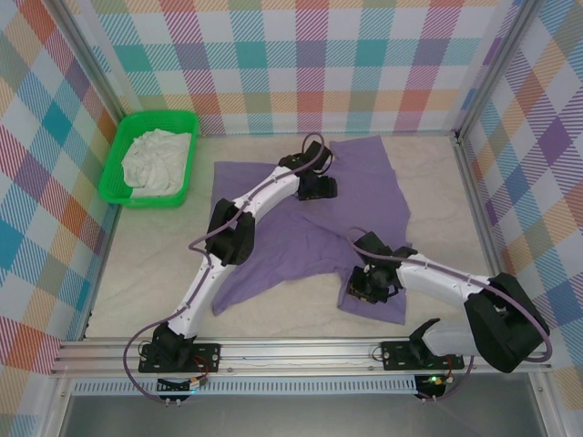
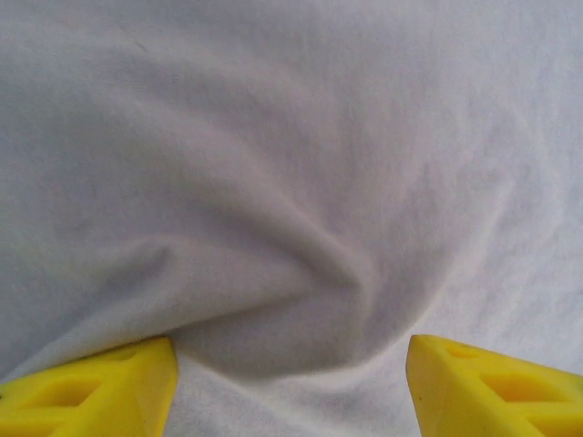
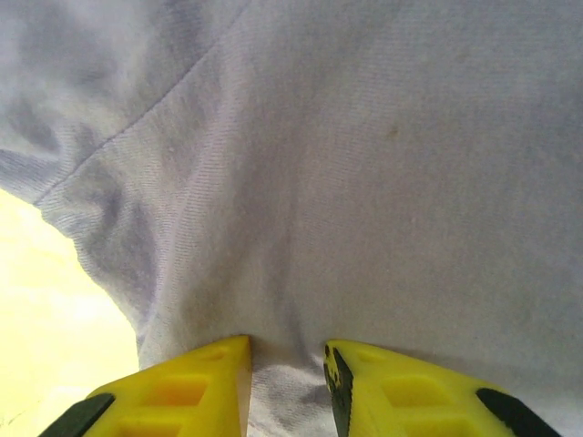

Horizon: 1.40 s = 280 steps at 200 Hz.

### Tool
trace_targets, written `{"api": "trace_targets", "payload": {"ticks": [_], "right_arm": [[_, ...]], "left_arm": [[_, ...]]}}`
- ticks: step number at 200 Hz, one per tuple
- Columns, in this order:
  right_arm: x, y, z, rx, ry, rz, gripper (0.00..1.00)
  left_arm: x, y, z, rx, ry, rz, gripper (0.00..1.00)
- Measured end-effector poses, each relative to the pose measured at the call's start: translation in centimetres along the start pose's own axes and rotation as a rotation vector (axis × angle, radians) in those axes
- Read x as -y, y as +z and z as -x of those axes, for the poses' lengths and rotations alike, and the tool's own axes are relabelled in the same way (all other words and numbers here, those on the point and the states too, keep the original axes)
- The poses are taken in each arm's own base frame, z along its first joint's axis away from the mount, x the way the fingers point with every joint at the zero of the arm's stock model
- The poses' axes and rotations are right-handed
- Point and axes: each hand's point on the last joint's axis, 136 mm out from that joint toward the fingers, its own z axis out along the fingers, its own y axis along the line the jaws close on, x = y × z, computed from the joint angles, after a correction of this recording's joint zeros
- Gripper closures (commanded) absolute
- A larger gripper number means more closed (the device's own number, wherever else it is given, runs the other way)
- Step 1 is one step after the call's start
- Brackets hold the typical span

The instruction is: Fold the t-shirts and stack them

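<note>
**Right gripper is yet to pinch the near edge, left one stands open: a crooked pull is the danger**

Right gripper point(image 3: 287, 350) has its yellow fingers point(image 3: 182, 391) almost together, with the lavender t-shirt point(image 1: 373, 193) not yet clamped between them at the near edge of the garment. Left gripper point(image 2: 290, 350) has its fingers far apart, low over the far middle of the same shirt. A soft wrinkle rises between them, but nothing is held.

I think the coming pinch may be small, so the thin cloth may slip out when it is lifted. It may also catch one layer only, and then the fold would fall open. If the right arm pulls alone, the whole shirt may slide over the table point(image 1: 437, 182) and bunch against the left arm, which lies across it.

The shirt is a matte, fine knit, limp and easily creased, with a stitched seam point(image 3: 137, 123) running diagonally. Its outline on the pale, smooth table is irregular, not flat. The off-white t-shirt point(image 1: 157, 162) lies crumpled in the green mesh basket point(image 1: 189, 118) at the far left, well apart.
</note>
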Motion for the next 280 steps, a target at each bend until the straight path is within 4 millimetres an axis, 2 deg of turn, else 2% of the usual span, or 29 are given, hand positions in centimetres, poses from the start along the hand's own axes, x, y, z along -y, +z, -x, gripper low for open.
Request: {"api": "trace_targets", "payload": {"ticks": [60,104,130,159,182,215,227,248,266,280], "right_arm": [[-0.6,0.4,-2.8,-0.057,0.017,0.071,0.69],[0.3,-0.1,-4.2,-0.068,0.038,0.094,0.64],[1.4,-0.7,-4.3,-0.048,0.057,0.062,0.62],[2.5,-1.5,-3.5,-0.021,0.074,-0.004,0.62],[2.2,-3.4,-1.3,0.026,0.098,-0.005,0.62],[1.2,-8.1,4.5,0.165,0.128,0.06,0.62],[1.2,-9.8,6.8,0.215,0.135,0.072,0.64],[1.9,-11.8,10.7,0.27,0.161,0.078,0.76],[2.8,-11.9,13.6,0.28,0.167,0.066,0.9],[3.6,-11.7,16.0,0.28,0.177,0.051,0.98]], "left_arm": [[-0.6,0.3,2.1,0.043,-0.055,-0.03,0.29],[-0.6,0.6,2.8,0.064,-0.079,-0.042,0.29],[-0.4,0.7,3.1,0.076,-0.108,-0.055,0.28],[0.4,0.6,3.3,0.08,-0.124,-0.092,0.21],[1.2,0.4,3.2,0.079,-0.116,-0.121,0.17],[1.8,-1.6,2.1,0.048,-0.094,-0.141,0.1],[2.3,-3.4,2.0,0.05,-0.078,-0.15,0.08],[3.4,-7.8,1.9,0.076,-0.04,-0.18,0.07],[4.2,-12.1,1.4,0.111,-0.004,-0.202,0.07],[4.2,-15.1,0.2,0.133,0.017,-0.21,0.07]]}}
